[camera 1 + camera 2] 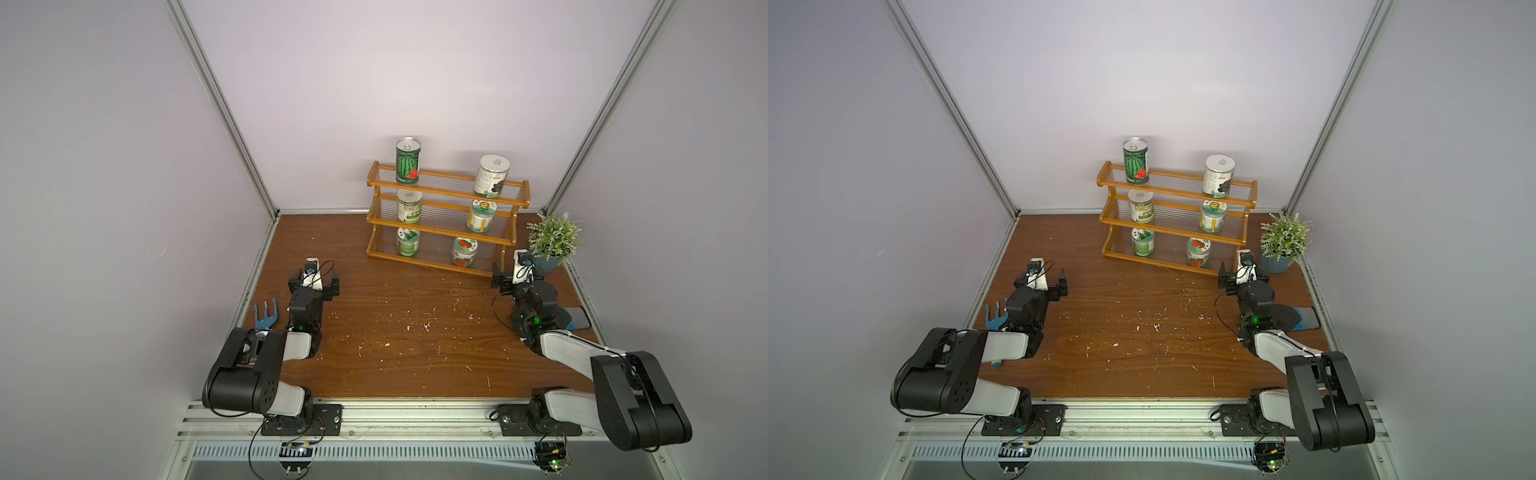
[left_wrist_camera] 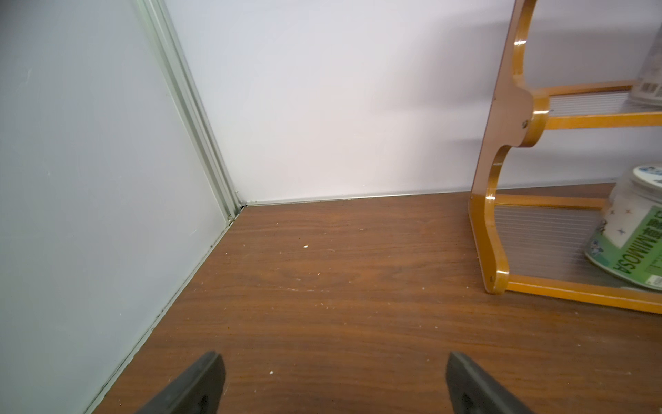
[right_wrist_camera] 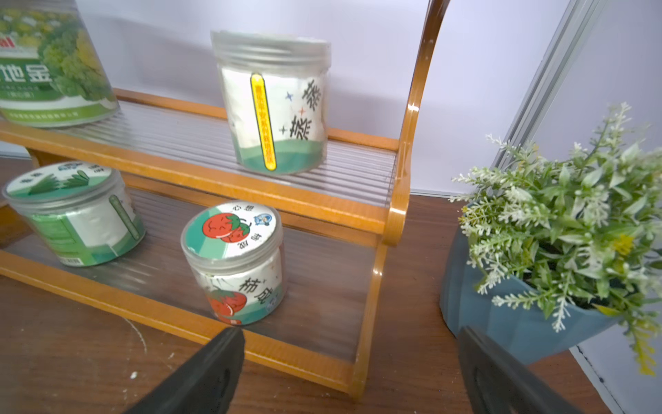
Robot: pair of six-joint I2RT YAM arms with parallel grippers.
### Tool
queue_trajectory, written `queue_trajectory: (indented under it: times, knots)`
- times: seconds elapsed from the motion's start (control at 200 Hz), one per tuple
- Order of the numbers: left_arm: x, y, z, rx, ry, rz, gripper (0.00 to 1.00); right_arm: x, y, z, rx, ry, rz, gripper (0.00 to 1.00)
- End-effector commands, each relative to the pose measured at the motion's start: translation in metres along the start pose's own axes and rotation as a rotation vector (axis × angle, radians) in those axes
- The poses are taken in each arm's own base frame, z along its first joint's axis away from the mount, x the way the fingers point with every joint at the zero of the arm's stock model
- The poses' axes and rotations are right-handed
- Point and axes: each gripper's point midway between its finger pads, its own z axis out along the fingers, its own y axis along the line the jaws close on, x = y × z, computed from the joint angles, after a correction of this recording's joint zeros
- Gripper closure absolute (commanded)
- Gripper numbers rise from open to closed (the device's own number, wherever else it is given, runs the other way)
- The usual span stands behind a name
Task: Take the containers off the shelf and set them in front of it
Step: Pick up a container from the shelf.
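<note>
The shelf [image 1: 444, 193] stood at the far side of the table [image 1: 415, 353], right of centre, against the back wall, with all six containers on it. The top tier held the watermelon can [image 1: 407, 166] at left and the large white-lidded tin [image 1: 492, 176] at right. The middle tier held the small white-lidded tin [image 1: 409, 206] at left and the flower-lid jar [image 1: 481, 215] at right. The bottom tier held the leaf-lid jar [image 1: 408, 241] at left and the tomato jar [image 1: 464, 252] at right. The left jaws stood wide open and empty over the table's left side, well apart from the shelf. The right jaws, also wide open and empty, hung near the shelf's right end, facing the gap between the tomato jar and the plant pot [image 1: 545, 263].
</note>
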Motion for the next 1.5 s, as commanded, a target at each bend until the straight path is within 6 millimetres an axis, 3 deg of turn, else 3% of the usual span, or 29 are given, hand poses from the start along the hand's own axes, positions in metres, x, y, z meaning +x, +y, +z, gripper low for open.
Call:
queue_trajectory:
  times: [0.0,0.145,0.3,0.525,0.866,1.161,1.491]
  knots:
    - [0.000,-0.010,0.005,0.029,0.081,0.027,0.01,-0.002,0.009,0.005,-0.036,0.086,0.051,0.01]
    - [-0.012,-0.026,0.011,0.112,0.111,-0.037,0.01,-0.034,0.025,0.006,-0.113,0.104,0.094,0.01]
    - [-0.027,-0.050,0.015,0.245,0.126,-0.132,0.01,-0.082,0.045,0.006,-0.211,0.082,0.082,0.01]
    - [-0.051,-0.062,0.012,0.327,0.102,-0.160,0.01,-0.157,0.047,0.007,-0.227,-0.028,0.105,0.01]
    - [-0.040,-0.063,0.002,0.345,0.101,-0.126,0.01,-0.243,0.051,0.035,-0.238,-0.150,0.137,0.01]
    - [-0.044,-0.067,0.001,0.370,0.085,-0.134,0.01,-0.270,0.055,0.074,-0.229,-0.173,0.140,0.01]
    - [-0.044,-0.068,0.004,0.368,0.081,-0.139,0.01,-0.271,0.049,0.094,-0.161,-0.171,0.117,0.01]
